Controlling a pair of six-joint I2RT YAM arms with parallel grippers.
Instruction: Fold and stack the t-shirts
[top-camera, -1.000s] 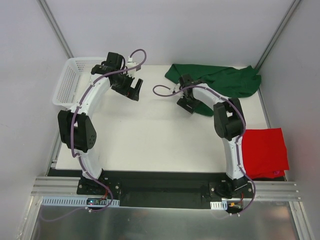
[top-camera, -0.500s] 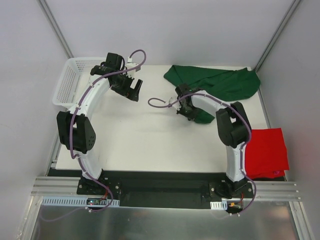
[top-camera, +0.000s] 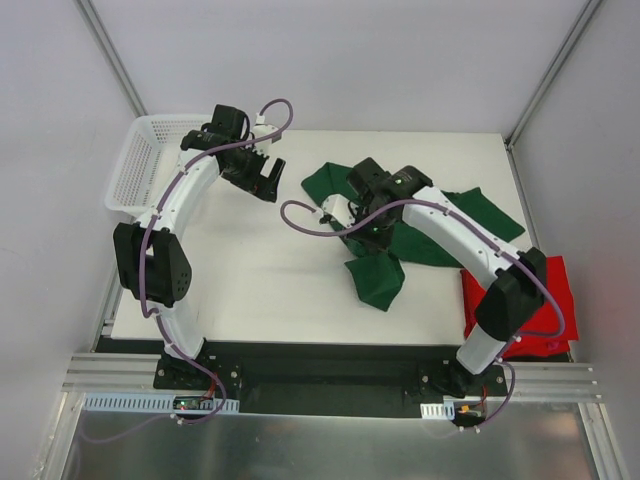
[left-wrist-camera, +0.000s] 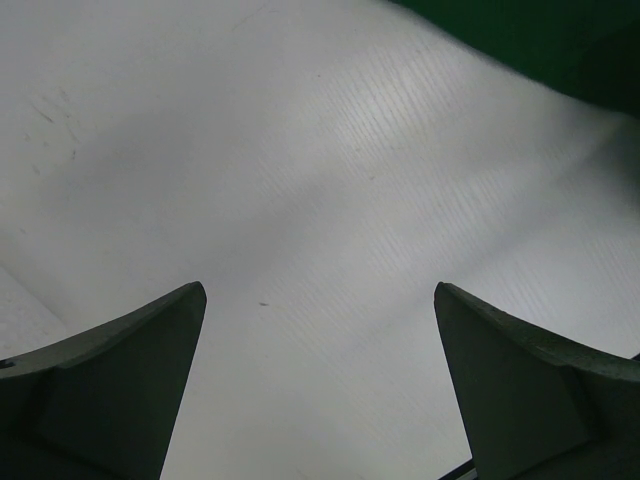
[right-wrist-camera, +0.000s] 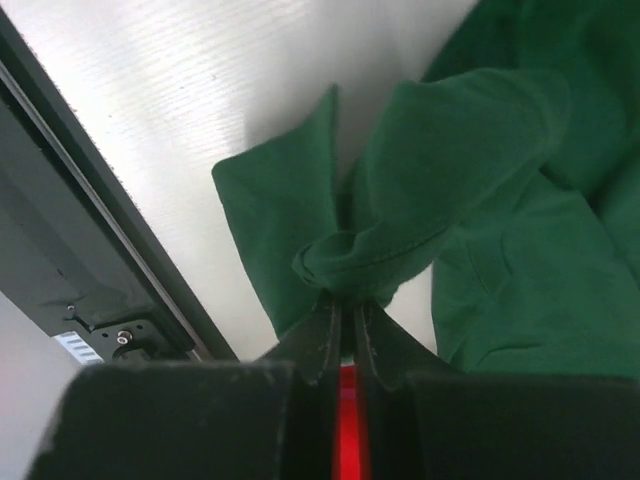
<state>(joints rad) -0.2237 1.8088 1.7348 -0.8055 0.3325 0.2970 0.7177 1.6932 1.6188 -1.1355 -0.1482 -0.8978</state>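
Table: white surface (top-camera: 250, 285) between grey walls; I see both arms bolted at its near edge.
Green t-shirt: (top-camera: 378, 278) crumpled, right of the centre. One bunch is raised and hangs from the right gripper; the rest lies spread toward the right edge.
Red t-shirt: (top-camera: 556, 275) lies flat at the near right corner, partly hidden behind the right arm. I cannot tell if it touches the green one.
Basket: white mesh basket (top-camera: 135, 165) at the far left corner, beside the left arm.
Right gripper: (right-wrist-camera: 343, 305) jaws pressed together on a fold of the green t-shirt.
Left gripper: (left-wrist-camera: 320, 295) jaws wide apart, nothing between them, above bare table left of the green t-shirt.
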